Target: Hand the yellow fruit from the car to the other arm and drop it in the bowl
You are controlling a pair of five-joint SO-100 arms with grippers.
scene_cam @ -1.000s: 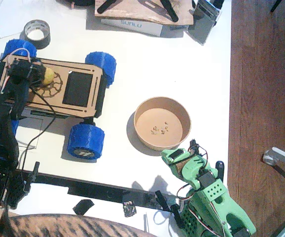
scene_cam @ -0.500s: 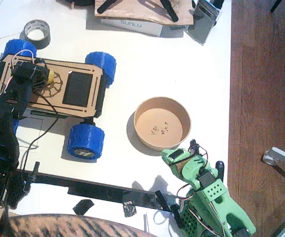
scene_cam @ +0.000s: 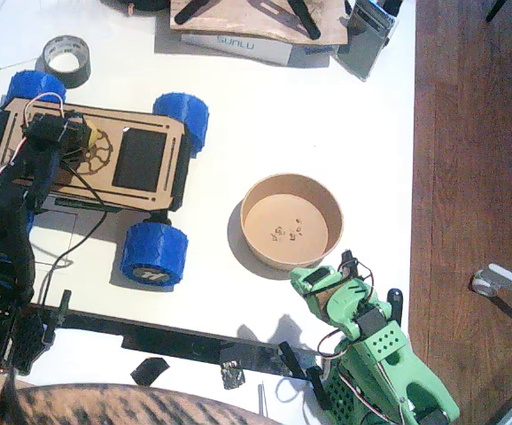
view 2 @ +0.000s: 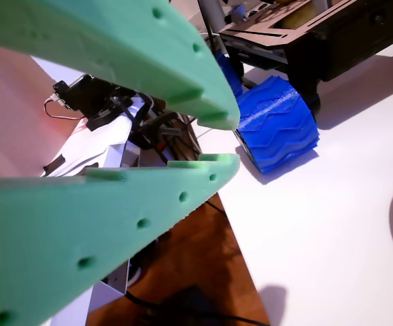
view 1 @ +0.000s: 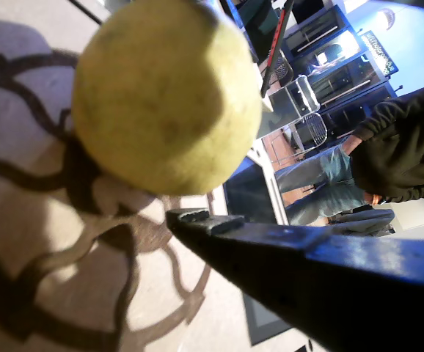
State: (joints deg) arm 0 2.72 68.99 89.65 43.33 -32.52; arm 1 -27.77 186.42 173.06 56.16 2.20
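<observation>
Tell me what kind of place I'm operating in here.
Probably a hobby or maker workspace, not a factory: a white table on wood flooring, a plywood toy car, a tape roll, and a SUNLU box.

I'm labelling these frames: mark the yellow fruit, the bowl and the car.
yellow fruit (view 1: 166, 95), wrist view, middle of its skin.
bowl (scene_cam: 249, 197), fixed view, left rim.
car (scene_cam: 141, 158), fixed view, black panel on its deck.

We see open white table (scene_cam: 309, 124) between the car (scene_cam: 141, 159) and the bowl (scene_cam: 291, 221); tape roll (scene_cam: 65, 57) and a box (scene_cam: 238, 42) crowd the far edge.
</observation>
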